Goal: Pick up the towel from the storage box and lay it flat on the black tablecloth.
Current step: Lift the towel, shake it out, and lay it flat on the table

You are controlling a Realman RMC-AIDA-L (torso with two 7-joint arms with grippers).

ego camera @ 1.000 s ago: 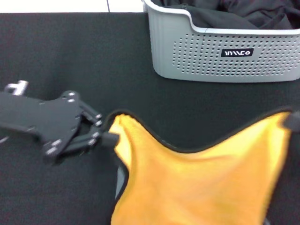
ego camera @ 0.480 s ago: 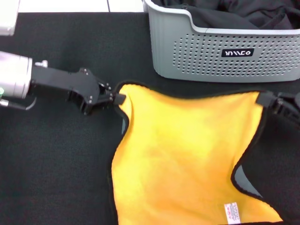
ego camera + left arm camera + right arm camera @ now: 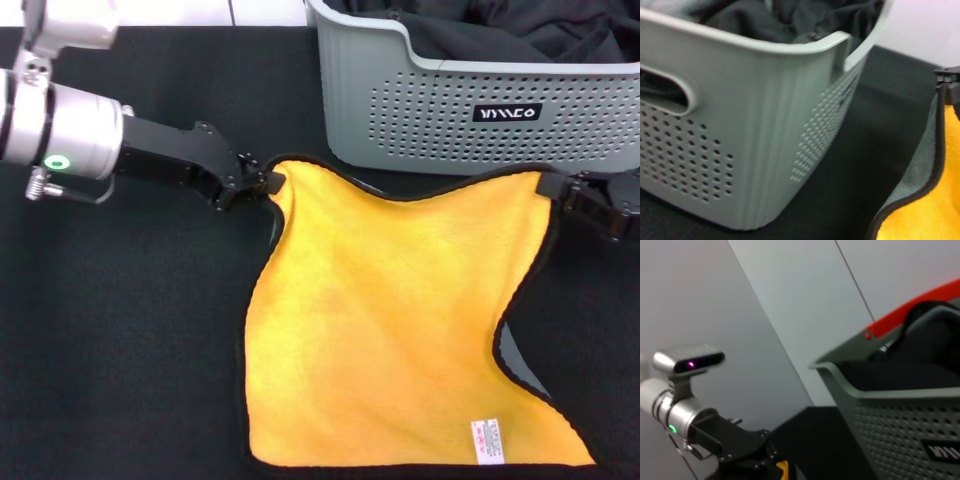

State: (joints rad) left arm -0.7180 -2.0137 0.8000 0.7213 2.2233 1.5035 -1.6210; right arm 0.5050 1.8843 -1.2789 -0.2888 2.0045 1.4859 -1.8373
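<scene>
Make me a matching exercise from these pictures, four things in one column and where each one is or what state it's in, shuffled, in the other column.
Things:
1. towel
2. storage box
3. left gripper
4. white care tag

Places or states:
A. holds dark garment fabric, stands at the far side of the black tablecloth
B. near the towel's front edge, toward the right
C. spread yellow side up, its far corners held by both grippers
D. shut on the towel's far left corner

The right gripper pinches the opposite far corner.

Pairs: 1-C, 2-A, 3-D, 4-B
</scene>
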